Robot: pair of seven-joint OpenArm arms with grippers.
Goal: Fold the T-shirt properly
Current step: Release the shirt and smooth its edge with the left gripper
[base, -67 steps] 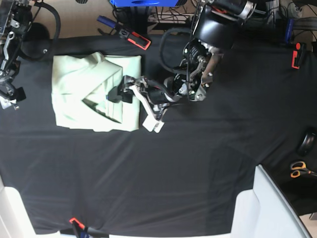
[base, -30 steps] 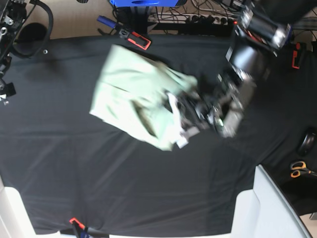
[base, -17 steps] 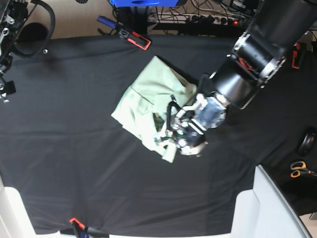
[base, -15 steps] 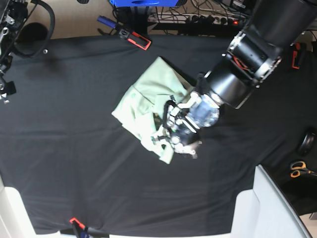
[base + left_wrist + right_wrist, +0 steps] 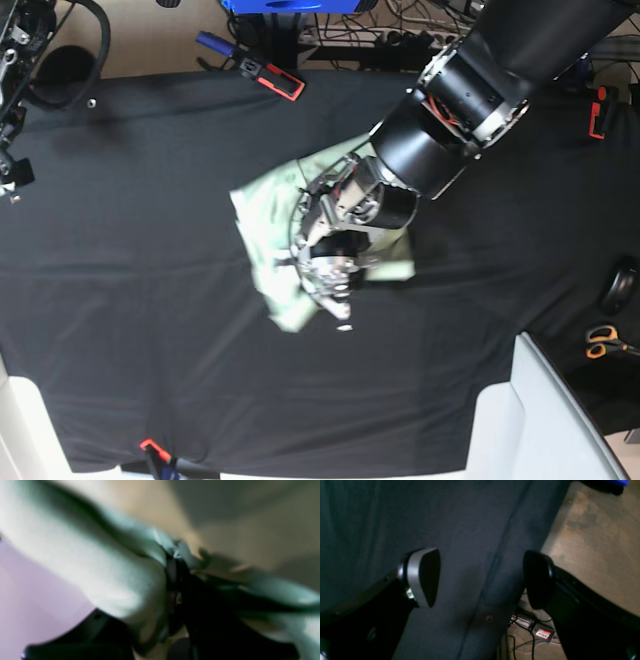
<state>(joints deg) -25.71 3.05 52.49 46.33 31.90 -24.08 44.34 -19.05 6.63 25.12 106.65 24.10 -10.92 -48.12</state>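
Cloth of the T-shirt point(image 5: 262, 215) lies bunched near the middle of the desk point(image 5: 150, 330), a pale mint heap with one corner trailing toward the front edge and part of it hidden under the arm; no flat panel or clean crease shows, so I judge the folding not yet finished, with some folds made but straightening and the last folds left to do; the left claw point(image 5: 325, 265) sits on the heap, and the left wrist view, though blurred, shows its jaws pressed together on a gathered ridge of the fabric point(image 5: 120, 580); the right claw point(image 5: 481, 577) hangs well apart at the desk's far corner, jaws spread wide with nothing between them, over bare black covering; scissors point(image 5: 603, 342) lie off to the side.
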